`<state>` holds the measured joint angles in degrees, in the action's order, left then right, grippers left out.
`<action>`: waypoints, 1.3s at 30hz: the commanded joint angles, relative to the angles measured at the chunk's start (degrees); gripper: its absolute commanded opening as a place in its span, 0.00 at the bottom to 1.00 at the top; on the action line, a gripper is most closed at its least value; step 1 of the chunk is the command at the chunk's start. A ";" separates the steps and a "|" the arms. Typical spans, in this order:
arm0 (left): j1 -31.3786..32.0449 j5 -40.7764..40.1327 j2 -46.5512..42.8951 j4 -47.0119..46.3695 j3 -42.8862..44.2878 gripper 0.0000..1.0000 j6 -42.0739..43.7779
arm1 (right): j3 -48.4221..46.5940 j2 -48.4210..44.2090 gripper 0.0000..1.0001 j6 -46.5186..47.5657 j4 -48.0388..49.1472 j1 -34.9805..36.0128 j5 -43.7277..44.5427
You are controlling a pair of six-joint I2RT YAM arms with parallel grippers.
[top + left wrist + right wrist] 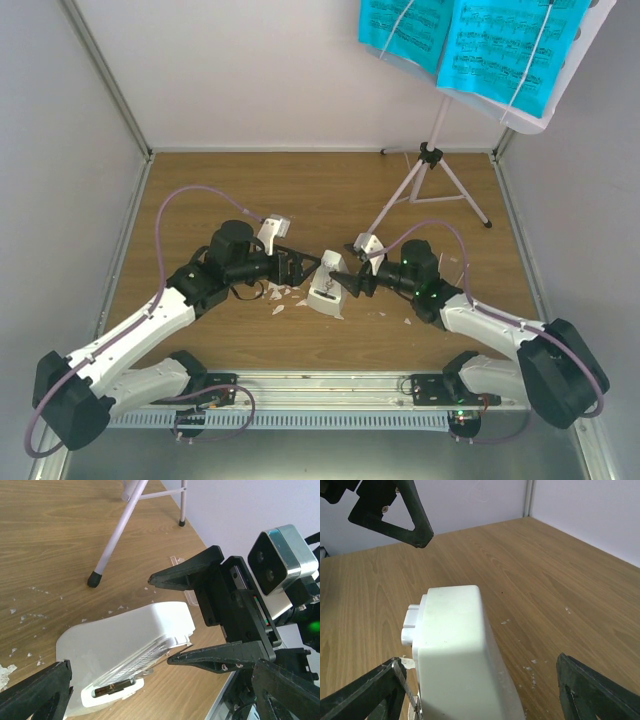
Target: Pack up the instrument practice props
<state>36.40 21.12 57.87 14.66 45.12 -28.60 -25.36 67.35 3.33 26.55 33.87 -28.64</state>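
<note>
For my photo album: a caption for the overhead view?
Two pairs of open jaws flank the metronome; stand with sheet music behind.

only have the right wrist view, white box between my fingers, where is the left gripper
observer: The left gripper is open on the opposite side of the metronome, facing yours.
operator: is mine closed on it yet
observer: No. The left wrist view shows the right gripper open around one end, with a gap showing on one side.
operator: where's the stand
observer: The music stand stands far right, beyond your arm, with cyan sheet music on its plate.
</note>
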 commanded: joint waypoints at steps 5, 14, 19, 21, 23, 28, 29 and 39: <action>0.42 2.50 0.92 -1.83 1.49 0.96 3.09 | -0.12 1.20 0.82 -1.20 2.71 -2.31 -4.41; 0.42 4.71 2.44 -1.78 2.21 0.93 4.23 | -1.04 3.28 0.82 -1.42 3.40 -3.70 -7.27; 0.42 5.11 3.83 -1.70 2.83 0.91 4.84 | -2.13 4.54 0.82 -1.40 3.53 -3.94 -7.99; 0.42 5.12 4.39 -1.56 3.11 0.90 5.16 | -2.23 4.98 0.82 -1.45 3.78 -4.03 -8.13; 0.42 5.10 4.69 -1.75 3.21 0.89 5.22 | -2.53 5.44 0.82 -1.49 3.90 -4.14 -8.46; 0.43 6.16 5.46 -2.71 3.50 0.87 5.40 | -3.08 6.74 0.82 -1.64 4.09 -4.25 -8.96; 0.42 6.47 5.76 -2.84 3.67 0.86 5.40 | -3.23 6.97 0.82 -1.70 4.16 -4.38 -9.05; 0.42 8.64 8.75 -5.93 4.79 0.84 4.97 | -3.90 8.98 0.81 -2.66 5.34 -4.86 -9.10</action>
<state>36.40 27.77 65.43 13.08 47.90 -24.36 -28.01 75.35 1.23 30.52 30.09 -38.50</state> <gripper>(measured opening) 0.849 0.809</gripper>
